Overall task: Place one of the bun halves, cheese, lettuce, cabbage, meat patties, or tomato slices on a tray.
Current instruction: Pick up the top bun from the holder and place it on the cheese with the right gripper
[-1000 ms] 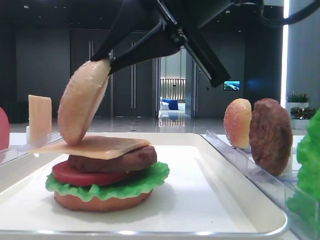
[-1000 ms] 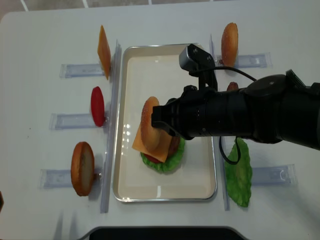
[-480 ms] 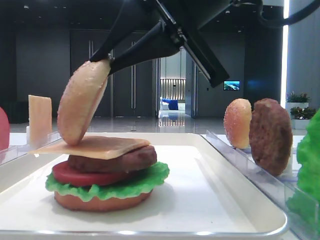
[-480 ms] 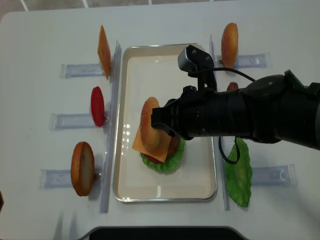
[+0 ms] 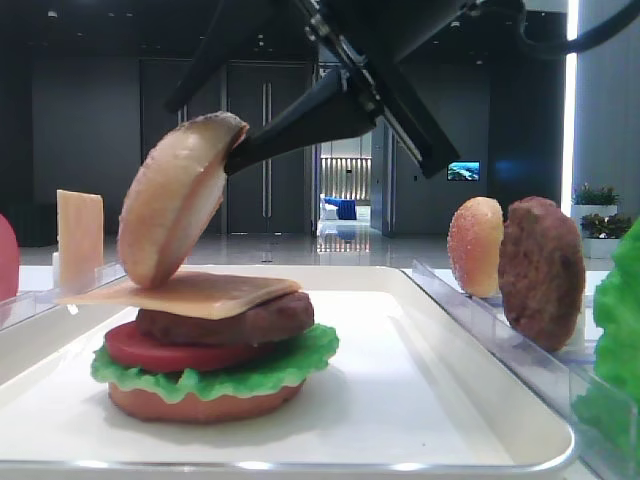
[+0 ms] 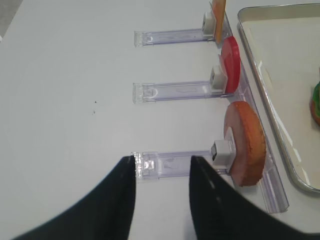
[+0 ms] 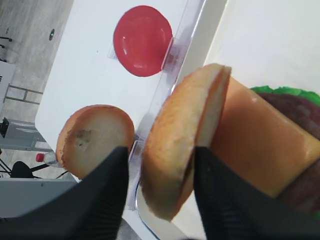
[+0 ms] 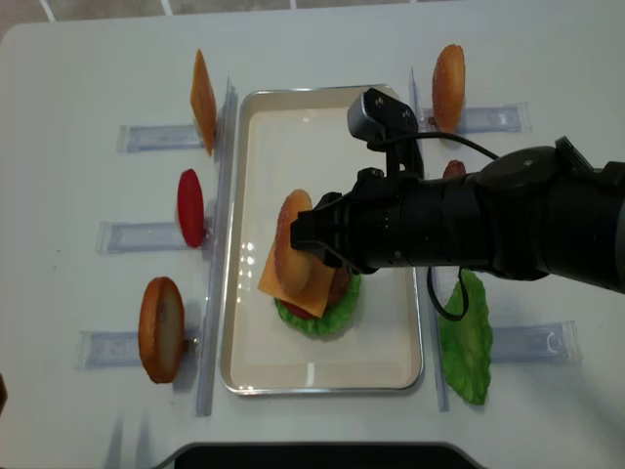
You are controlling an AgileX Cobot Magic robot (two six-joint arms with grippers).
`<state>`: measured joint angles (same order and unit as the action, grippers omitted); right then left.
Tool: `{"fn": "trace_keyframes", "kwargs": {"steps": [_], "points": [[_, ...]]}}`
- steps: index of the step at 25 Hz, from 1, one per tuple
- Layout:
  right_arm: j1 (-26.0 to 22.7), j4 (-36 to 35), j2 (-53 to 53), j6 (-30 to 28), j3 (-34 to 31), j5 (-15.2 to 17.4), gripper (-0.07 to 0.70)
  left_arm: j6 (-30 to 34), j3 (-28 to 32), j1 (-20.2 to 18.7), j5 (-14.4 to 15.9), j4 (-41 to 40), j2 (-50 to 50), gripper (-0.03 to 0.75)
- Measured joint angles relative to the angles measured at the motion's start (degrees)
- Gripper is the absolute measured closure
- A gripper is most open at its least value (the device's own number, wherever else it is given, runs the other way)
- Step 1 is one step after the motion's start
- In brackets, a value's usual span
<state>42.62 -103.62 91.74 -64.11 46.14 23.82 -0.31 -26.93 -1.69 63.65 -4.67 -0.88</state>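
Note:
A stack stands on the white tray [image 5: 450, 400]: bottom bun, lettuce [image 5: 285, 362], tomato slice [image 5: 160, 352], meat patty [image 5: 235, 322] and cheese [image 5: 190, 293]. A domed bun half [image 5: 175, 205] stands tilted on edge, its lower rim resting on the cheese. My right gripper [image 7: 160, 150] is open around this bun half [image 7: 185, 140]. A gap shows at the left finger, and the right finger is close to the bun's flat face. From overhead the right arm covers the tray's right side [image 8: 291, 252]. My left gripper [image 6: 162, 160] hangs open over the bare table, left of the tray.
Clear racks flank the tray. The right racks hold a spare bun top [image 5: 475, 245], a patty [image 5: 540, 270] and lettuce [image 8: 467, 337]. The left racks hold a cheese slice [image 8: 203, 98], a tomato slice [image 6: 230, 65] and a flat bun [image 6: 245, 142].
The right gripper's jaws have spread apart from the bun half. The bun half has tipped over a little more and rests on the cheese. The left arm has not moved.

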Motion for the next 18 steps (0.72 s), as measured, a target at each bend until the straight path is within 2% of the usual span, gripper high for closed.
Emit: {"fn": "trace_keyframes", "kwargs": {"steps": [3, 11, 18], "points": [[0.00, 0.23, 0.12, -0.11, 0.00, -0.76, 0.293, 0.31, 0.00, 0.00, 0.00, 0.00, 0.00, 0.433], [0.00, 3.10, 0.17, 0.34, 0.00, -2.46, 0.225, 0.31, 0.00, 0.00, 0.00, 0.00, 0.00, 0.433], [0.00, 11.64, 0.17, 7.47, -0.17, -4.52, 0.185, 0.31, 0.00, 0.00, 0.00, 0.00, 0.00, 0.433]]}}
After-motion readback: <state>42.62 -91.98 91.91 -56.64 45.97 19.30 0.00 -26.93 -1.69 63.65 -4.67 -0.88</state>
